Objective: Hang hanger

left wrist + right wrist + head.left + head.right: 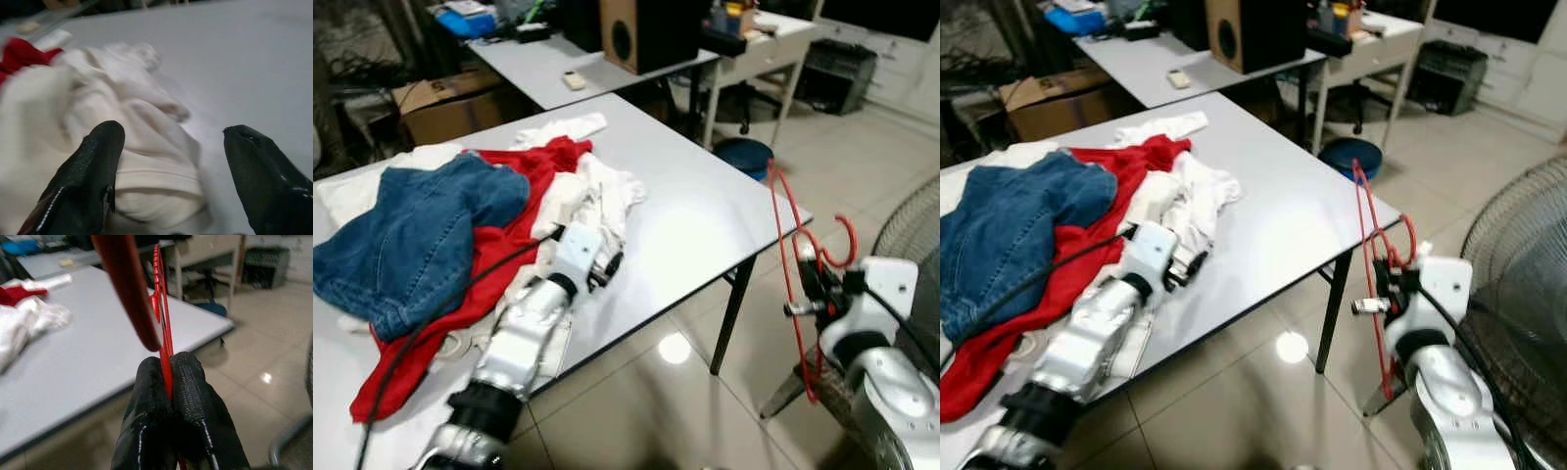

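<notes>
A red wire hanger [786, 257] hangs off the table's right edge, held upright by my right gripper [811, 277], which is shut on its shoulder wire; the right wrist view shows the hanger [162, 308] pinched between the black fingers [191, 382]. My left gripper [609, 266] rests low over the white garment [592, 201] on the grey table [705, 215]. Its fingers [93, 166] stand open just above the white cloth [98, 127]. A red garment [460, 284] and blue jeans [421, 225] lie to the left of it.
A second grey table [558, 69] with a speaker box [641, 29] stands behind. A cardboard box [445, 103] sits on the floor at the back left. A fan's wire guard [1528, 284] stands at the far right. A blue stool [744, 157] is beyond the table's corner.
</notes>
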Motion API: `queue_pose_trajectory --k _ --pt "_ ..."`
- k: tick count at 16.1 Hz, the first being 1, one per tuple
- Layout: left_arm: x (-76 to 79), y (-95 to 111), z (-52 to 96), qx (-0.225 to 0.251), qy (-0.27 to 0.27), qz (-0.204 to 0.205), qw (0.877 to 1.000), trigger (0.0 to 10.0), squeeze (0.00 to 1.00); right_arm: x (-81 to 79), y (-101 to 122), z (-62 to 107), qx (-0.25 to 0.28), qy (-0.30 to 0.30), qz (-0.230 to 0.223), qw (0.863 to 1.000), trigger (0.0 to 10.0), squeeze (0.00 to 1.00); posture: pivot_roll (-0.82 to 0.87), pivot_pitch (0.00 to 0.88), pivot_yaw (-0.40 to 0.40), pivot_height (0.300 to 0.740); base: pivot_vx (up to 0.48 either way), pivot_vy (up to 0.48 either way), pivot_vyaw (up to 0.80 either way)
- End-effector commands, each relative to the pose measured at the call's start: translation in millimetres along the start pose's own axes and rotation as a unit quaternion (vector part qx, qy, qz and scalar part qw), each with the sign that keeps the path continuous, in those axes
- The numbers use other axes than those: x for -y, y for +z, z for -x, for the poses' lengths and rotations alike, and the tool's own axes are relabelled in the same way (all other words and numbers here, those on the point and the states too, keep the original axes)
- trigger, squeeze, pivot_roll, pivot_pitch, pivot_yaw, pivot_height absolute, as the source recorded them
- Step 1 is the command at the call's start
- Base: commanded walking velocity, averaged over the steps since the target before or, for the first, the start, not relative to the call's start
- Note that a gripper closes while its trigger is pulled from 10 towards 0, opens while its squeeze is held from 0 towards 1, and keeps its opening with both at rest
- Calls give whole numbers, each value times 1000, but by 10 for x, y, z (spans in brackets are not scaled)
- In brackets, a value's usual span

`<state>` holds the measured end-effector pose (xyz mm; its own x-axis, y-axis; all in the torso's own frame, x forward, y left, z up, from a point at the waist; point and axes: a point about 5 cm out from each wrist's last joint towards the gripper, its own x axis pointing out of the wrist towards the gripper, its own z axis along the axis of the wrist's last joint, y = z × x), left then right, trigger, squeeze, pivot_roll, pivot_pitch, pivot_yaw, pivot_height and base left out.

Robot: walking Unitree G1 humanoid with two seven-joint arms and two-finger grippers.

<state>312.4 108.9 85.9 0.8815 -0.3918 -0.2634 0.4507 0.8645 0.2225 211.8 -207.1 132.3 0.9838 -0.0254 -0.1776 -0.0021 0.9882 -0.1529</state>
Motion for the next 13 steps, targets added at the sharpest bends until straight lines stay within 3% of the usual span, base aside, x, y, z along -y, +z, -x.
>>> queue_pose_trajectory --k 1,2,4,13 --pt "26 -14 -36 -5 -8 -7 1000 0 0 25 31 12 3 -8 -3 1000 10000 0 -222 16 88 740 0 0 0" --pt "60 -55 -53 -10 -21 9 1000 0 0 -5 18 24 -2 -8 -2 1000 10000 0 -231 21 96 740 0 0 0" --pt "61 -82 -75 -23 -24 -1 999 0 0 -25 2 66 -6 -6 -4 1000 10000 0 -225 26 102 740 0 0 0" --pt "-129 -114 -74 -39 16 -40 998 0 0 -73 -46 109 -16 -7 -5 1000 10000 0 -207 47 121 740 0 0 0"
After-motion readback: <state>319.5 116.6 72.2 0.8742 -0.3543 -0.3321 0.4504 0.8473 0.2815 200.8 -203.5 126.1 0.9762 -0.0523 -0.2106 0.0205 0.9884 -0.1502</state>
